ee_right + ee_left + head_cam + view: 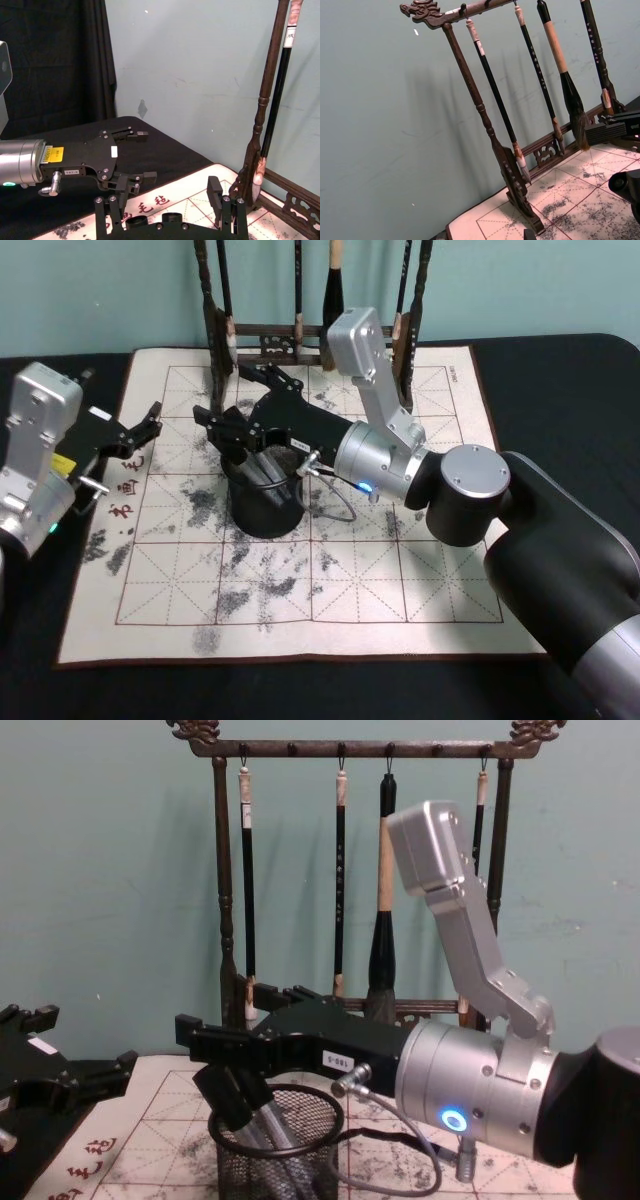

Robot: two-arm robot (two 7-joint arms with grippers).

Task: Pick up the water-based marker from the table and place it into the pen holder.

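Beside the black wire-mesh metal pen holder point(277, 1145), the paper-like mat point(400, 580) looks matt and ink-smudged, the carved wooden brush rack point(225, 910) behind it dark and dull, and the right arm's casing point(470, 1080) above it smooth brushed metal.

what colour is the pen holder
Black wire mesh: the pen holder shows best in the chest view, under the right gripper.
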